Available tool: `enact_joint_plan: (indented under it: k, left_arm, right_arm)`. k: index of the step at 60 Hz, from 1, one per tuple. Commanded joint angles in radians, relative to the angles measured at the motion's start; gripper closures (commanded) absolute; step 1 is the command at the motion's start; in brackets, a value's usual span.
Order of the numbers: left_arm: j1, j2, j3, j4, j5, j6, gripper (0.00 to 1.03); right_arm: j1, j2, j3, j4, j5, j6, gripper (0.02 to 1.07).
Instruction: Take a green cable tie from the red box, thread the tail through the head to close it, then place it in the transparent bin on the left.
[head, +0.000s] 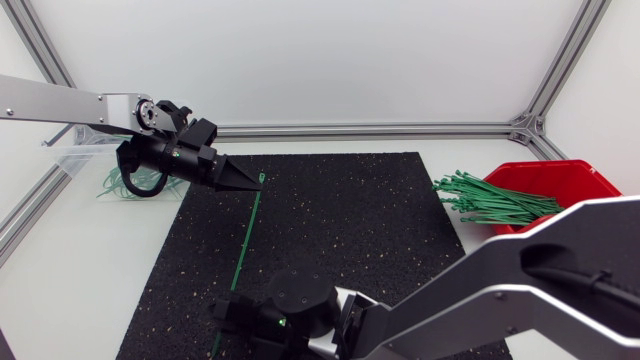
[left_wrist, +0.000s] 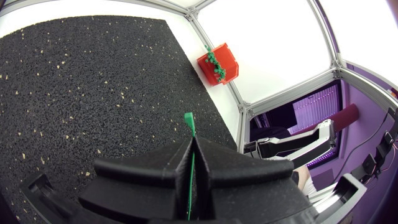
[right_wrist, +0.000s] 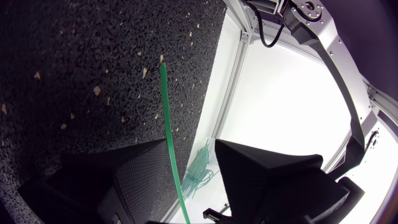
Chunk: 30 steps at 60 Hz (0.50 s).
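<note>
While pinched shut on one end of green cable tie (head: 247, 235), holding it over black mat (head: 340, 220) with left gripper (head: 255, 180).
Noted left jaws pressed together on the strip, short green tip poking out past them. Traced tie straight across to right gripper (head: 232, 308): jaws wide apart, strip running between, close by one finger, well off the other. Logged red box (head: 570, 178) of loose ties beside mat, transparent bin (head: 70, 152) behind left arm.

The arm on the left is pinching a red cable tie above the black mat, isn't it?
Not quite: the cable tie is green, not red. The head view shows the left end effector pinching one end of it above the black mat.
</note>
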Motion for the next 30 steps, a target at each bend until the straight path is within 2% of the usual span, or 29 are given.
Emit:
enact_joint_plan:
  k: [1,30]
  left_arm:
    - [-0.01,0.027,0.023,-0.02,-0.002,0.028,1.0]
    - [-0.009,0.027,0.026,-0.024,-0.002,0.034,1.0]
  right_arm:
    - [0.011,0.041,-0.024,-0.002,0.002,-0.037,0.54]
    - [0.04,0.025,-0.055,0.014,0.008,-0.049,0.62]
